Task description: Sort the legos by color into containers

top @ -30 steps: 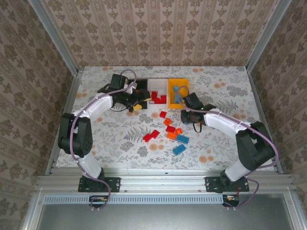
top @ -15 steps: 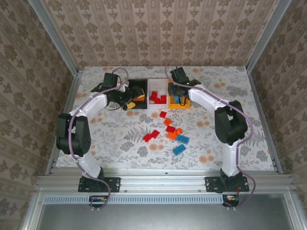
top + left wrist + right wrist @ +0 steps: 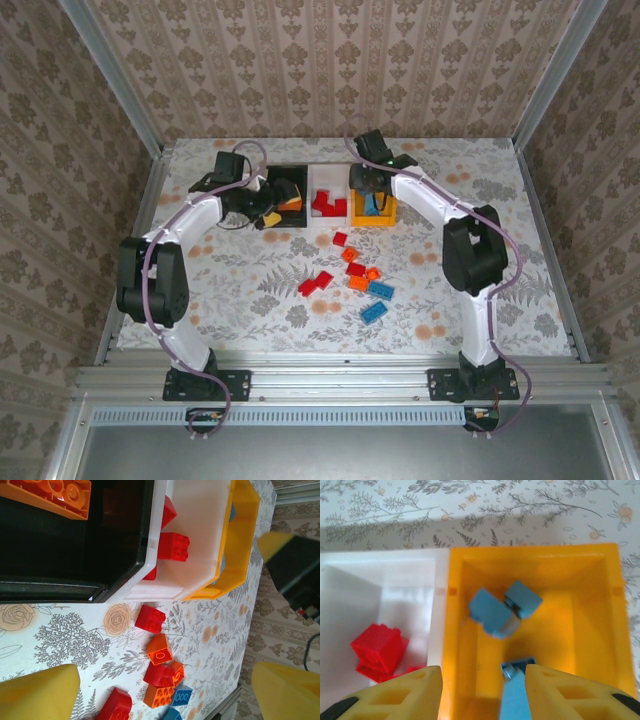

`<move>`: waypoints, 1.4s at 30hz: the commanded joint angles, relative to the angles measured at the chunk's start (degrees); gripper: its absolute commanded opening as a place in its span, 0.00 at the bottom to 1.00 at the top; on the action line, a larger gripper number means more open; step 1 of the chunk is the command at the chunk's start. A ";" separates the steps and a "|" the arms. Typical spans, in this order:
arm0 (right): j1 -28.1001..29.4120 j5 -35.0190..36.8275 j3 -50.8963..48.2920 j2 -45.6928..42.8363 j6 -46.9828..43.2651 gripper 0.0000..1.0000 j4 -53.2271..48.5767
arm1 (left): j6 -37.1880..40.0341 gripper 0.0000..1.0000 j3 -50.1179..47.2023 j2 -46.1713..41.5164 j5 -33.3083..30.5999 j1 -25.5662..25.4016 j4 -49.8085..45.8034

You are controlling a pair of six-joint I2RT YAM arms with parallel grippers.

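Observation:
Three containers stand in a row at the back: black [image 3: 292,178], white [image 3: 326,175], yellow-orange [image 3: 384,217]. My right gripper [image 3: 481,675] hangs open over the yellow one [image 3: 535,550]. A blurred light blue brick [image 3: 515,695] lies against its right finger, and two blue bricks [image 3: 492,612] lie on the bin floor. Red bricks [image 3: 377,647] lie in the white bin [image 3: 385,560]. My left gripper [image 3: 162,695] is open and empty over the table, beside the black bin [image 3: 50,587], which holds an orange brick [image 3: 50,495]. Several loose red, orange and blue legos [image 3: 356,275] lie mid-table.
The loose bricks form a cluster from a red one [image 3: 150,618] near the white bin to two blue ones [image 3: 377,300] nearest the arms. Metal posts and patterned walls close in the table on three sides.
My right arm swung from the table up over the yellow bin and its jaws opened, letting go of the blue brick. The left gripper drew back slightly to the left of the black bin.

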 commanded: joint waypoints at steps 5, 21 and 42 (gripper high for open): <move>1.09 -1.44 -23.27 -24.39 4.72 0.52 8.10 | 8.90 0.91 4.71 -3.96 -11.25 -3.26 -9.77; 3.06 1.24 -70.08 -63.43 14.07 0.57 10.47 | 16.23 0.82 -15.57 -12.08 -38.19 -32.19 -18.51; 2.84 -3.81 -68.06 -56.12 12.21 0.64 14.14 | 24.56 0.63 -10.54 5.12 -42.33 -30.58 -13.47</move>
